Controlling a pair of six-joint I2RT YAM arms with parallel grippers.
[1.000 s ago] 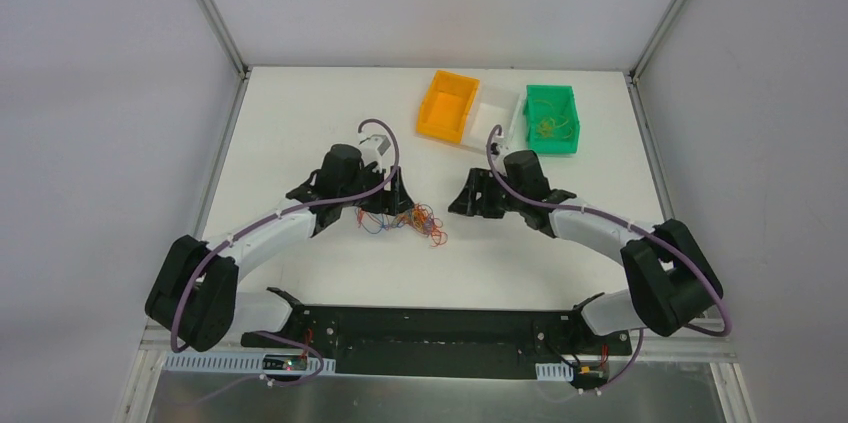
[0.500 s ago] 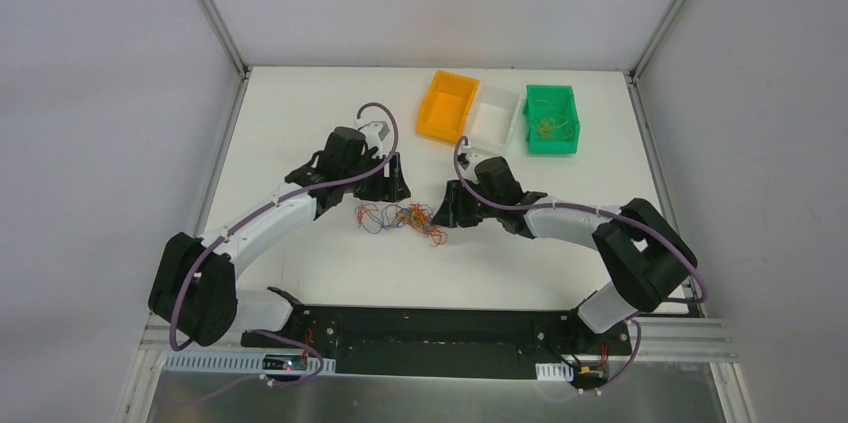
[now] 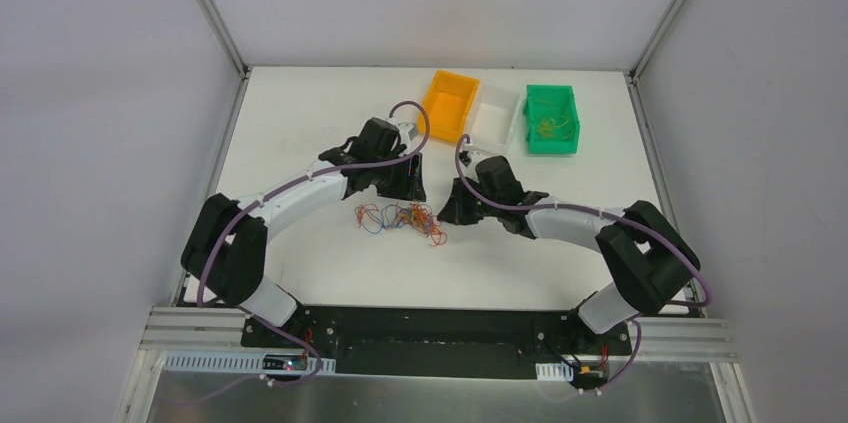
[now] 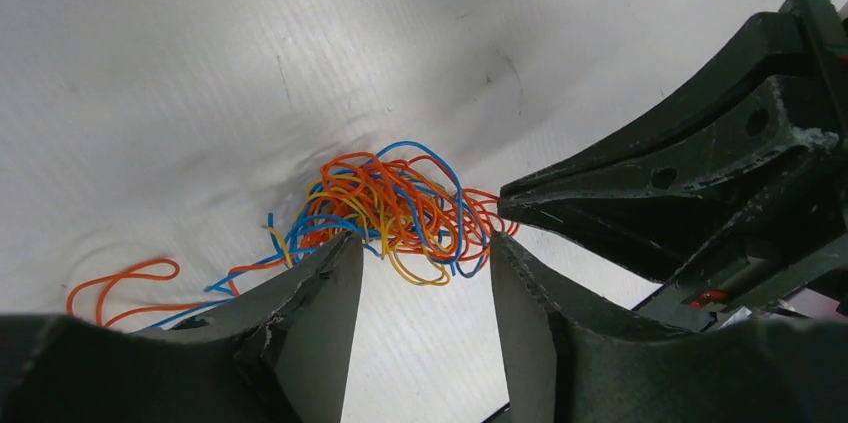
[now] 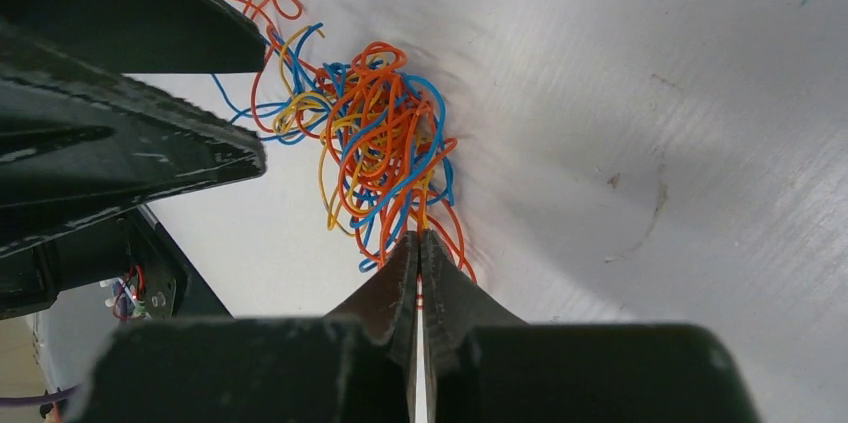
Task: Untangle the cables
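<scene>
On your table (image 3: 300, 143), the cables (image 3: 400, 219) lie in one clump near the centre, between your two grippers. Your left gripper (image 4: 425, 253) stands just behind the clump, and your right gripper (image 5: 418, 243) meets its right end. At the far edge, the left bin (image 3: 440, 129), middle bin (image 3: 495, 113) and right bin (image 3: 552, 91) sit side by side. Loose wires (image 3: 548, 127) lie in the right bin.
</scene>
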